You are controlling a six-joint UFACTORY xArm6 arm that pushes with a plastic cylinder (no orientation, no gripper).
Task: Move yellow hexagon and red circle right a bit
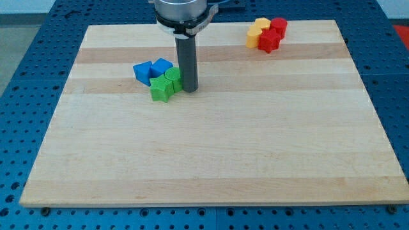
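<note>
My tip holds nothing, resting just beside the green blocks left of the desk's centre. The yellow hexagon and red circle sit clustered near the top right corner, well apart, so I judge the push not yet begun.

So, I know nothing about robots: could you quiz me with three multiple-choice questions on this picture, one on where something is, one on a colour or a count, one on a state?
1. Where is my tip?
A. beside the green blocks
B. among the red and yellow blocks
C. at the view's bottom edge of the board

2. How many blue blocks show?
A. none
B. two
C. five

3. How do the yellow hexagon and red circle stand relative to my tip?
A. pressed against it
B. far from it, untouched
C. stacked on top of it

Answers: 1 A, the rod ends right of the green pair. 2 B, two blue blocks sit together left of the rod. 3 B, both lie in the cluster at the view's top right.
</note>
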